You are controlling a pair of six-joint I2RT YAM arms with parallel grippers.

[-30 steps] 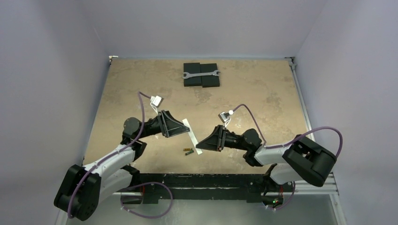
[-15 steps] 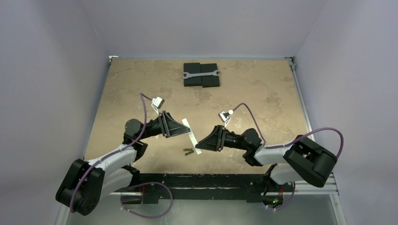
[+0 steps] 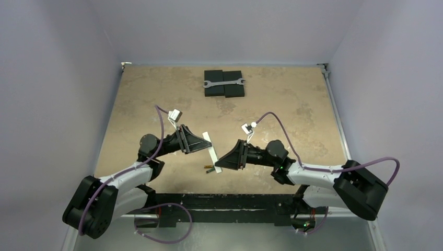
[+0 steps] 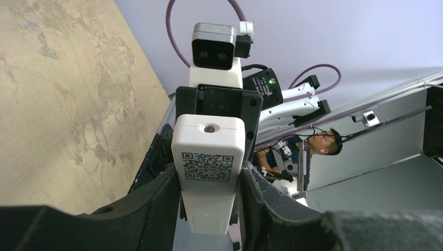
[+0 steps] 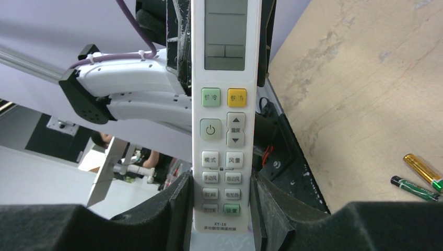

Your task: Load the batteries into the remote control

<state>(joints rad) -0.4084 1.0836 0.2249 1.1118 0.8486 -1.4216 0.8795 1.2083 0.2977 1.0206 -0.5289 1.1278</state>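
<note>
The white remote control [image 3: 211, 149] is between my two grippers. My left gripper [image 3: 204, 143] is shut on its far end; the left wrist view shows the remote's plain back with a QR label [image 4: 208, 167] between the fingers. My right gripper [image 3: 219, 162] is opening around its near end; the right wrist view shows the face with screen and buttons [image 5: 225, 130]. The gold battery [image 3: 208, 168] and dark green battery [image 3: 211, 171] lie together on the table just below the remote, also in the right wrist view as gold [image 5: 423, 170] and green [image 5: 414, 188].
A grey wrench [image 3: 223, 82] lies on black blocks [image 3: 224, 90] at the back of the tan table [image 3: 292, 115]. A black rail [image 3: 224, 201] runs along the near edge, just in front of the batteries. Grey walls enclose the table on three sides.
My right arm has swung and reached a little to the left, its gripper opening around the remote's near end. The left arm and the batteries have stayed put.
</note>
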